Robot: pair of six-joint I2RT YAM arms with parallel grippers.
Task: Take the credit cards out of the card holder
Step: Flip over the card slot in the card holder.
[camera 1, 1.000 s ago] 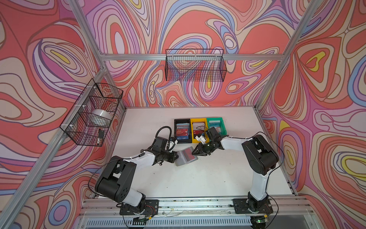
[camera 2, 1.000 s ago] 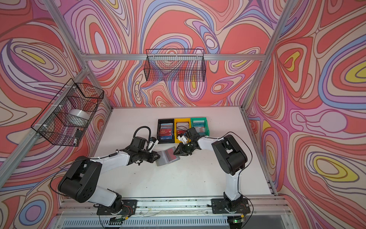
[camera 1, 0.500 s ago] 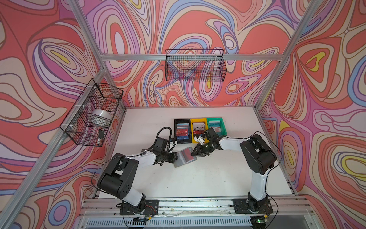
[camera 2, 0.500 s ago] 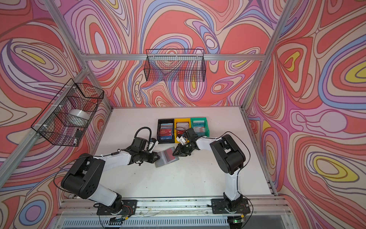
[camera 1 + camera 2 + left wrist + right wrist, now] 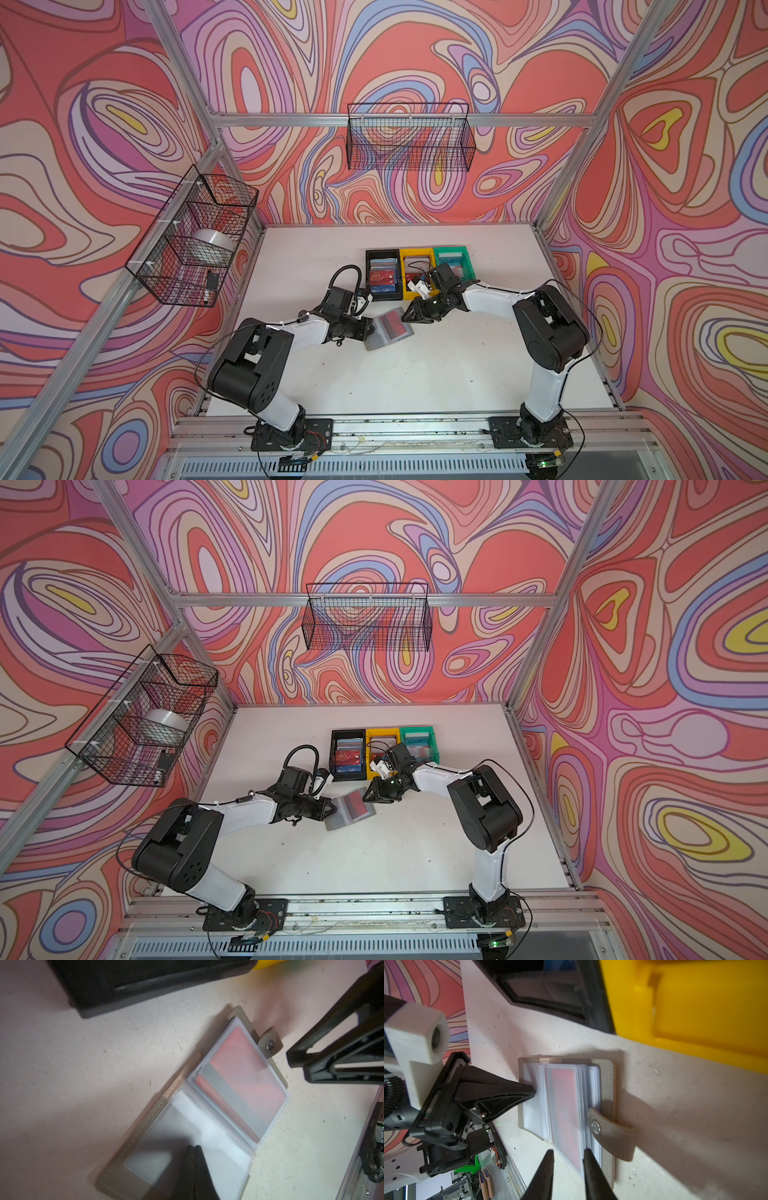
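While the left gripper (image 5: 372, 328), fully closed, presses its tips on the empty clear sleeve (image 5: 197, 1124) of the open card holder (image 5: 380, 341) lying on the table (image 5: 415, 374), a red credit card (image 5: 393, 325) lies sleeved on the facing page, and the right gripper (image 5: 405, 318) hovers partly open at that page's edge, holding nothing.

In both top views we find the card holder (image 5: 388, 332) (image 5: 348, 812) lying open on the table (image 5: 415, 374) at mid-frame, just below a row of three bins (image 5: 415, 250). The left gripper (image 5: 371, 330) touches its left leaf. The right gripper (image 5: 405, 318) sits just beside its upper right. One credit card (image 5: 394, 324) lies in its right leaf, more cards (image 5: 382, 276) in the leftmost bin (image 5: 383, 252). A wire basket (image 5: 191, 232) hangs at centre left, a second basket (image 5: 409, 137) at upper centre.
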